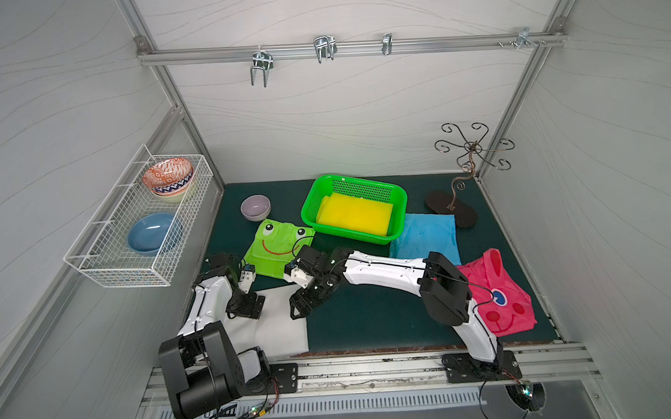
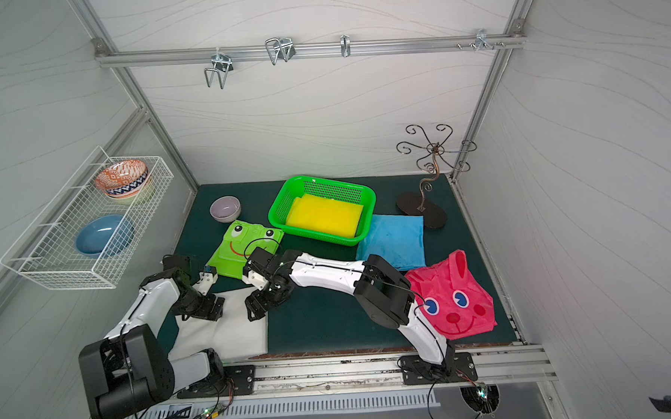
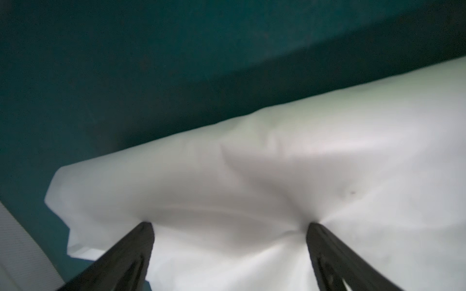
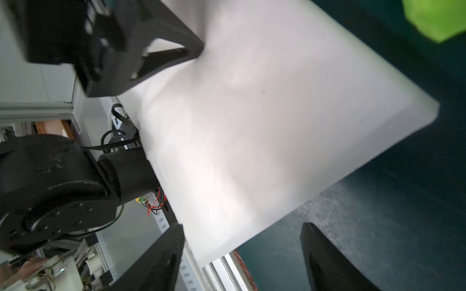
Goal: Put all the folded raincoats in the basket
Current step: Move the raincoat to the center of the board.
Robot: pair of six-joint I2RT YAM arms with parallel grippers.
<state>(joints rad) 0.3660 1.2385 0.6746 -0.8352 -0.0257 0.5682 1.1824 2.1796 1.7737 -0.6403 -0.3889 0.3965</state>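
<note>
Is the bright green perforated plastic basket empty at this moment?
Not empty: in both top views a folded yellow sheet lies flat inside the bright green perforated plastic basket, covering most of its floor.

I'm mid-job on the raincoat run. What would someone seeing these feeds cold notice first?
The green basket at the back, near the middle, stands out most, with a yellow folded sheet lying in it. Next come the pink bunny raincoat at the front right and the frog raincoat beside the basket. The left gripper and right gripper, jaws apart, are at the white raincoat front left.
</note>
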